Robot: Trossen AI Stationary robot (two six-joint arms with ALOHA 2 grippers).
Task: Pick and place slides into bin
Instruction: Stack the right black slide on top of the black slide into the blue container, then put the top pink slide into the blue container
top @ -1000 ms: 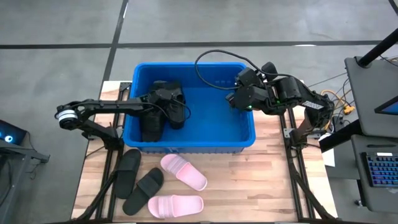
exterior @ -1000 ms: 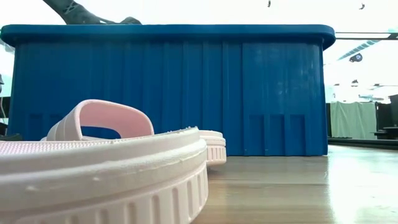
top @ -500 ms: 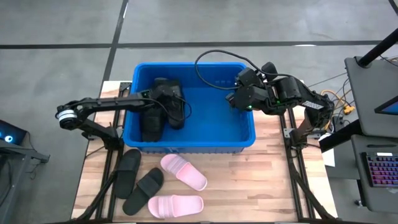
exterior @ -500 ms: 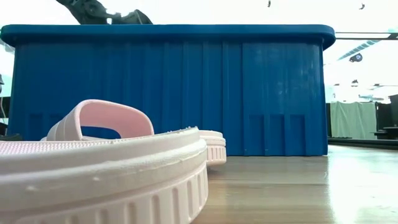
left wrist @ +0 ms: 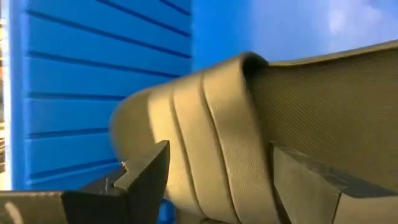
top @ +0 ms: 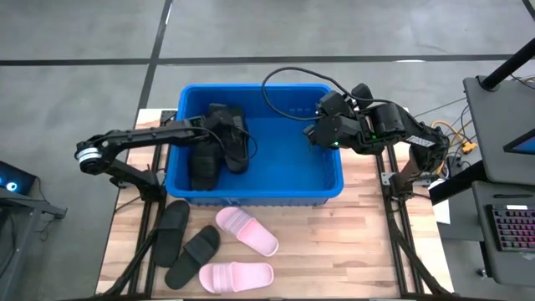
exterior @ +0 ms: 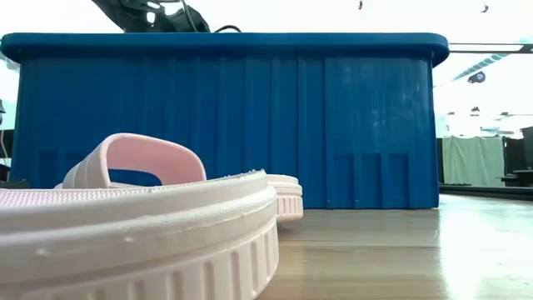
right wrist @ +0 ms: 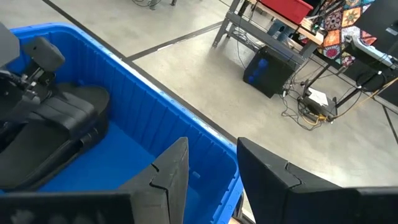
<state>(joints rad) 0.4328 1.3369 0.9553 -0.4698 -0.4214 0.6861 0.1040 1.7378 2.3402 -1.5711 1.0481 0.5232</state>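
Note:
Two black slides lie in the left part of the blue bin (top: 259,199): one (top: 204,165) by the left wall, the other (top: 234,144) beside it. My left gripper (top: 212,125) hangs open just over the second one; in the left wrist view its fingers stand on either side of that slide's ribbed strap (left wrist: 205,124). My right gripper (top: 322,127) waits open over the bin's far right corner, with nothing between its fingers (right wrist: 211,168). Two black slides (top: 171,230) (top: 194,255) and two pink slides (top: 247,232) (top: 236,276) lie soles down on the table.
The bin (exterior: 250,125) fills the table's far half, and its right part holds nothing. A black cable (top: 288,79) loops over its far rim. The loose slides take up the near left of the wooden table (top: 351,251); a pink slide (exterior: 133,225) lies right in front of the low camera.
My left gripper has risen within the bin and drawn back a little toward the bin's far left corner. The black slide below it has stayed in the bin.

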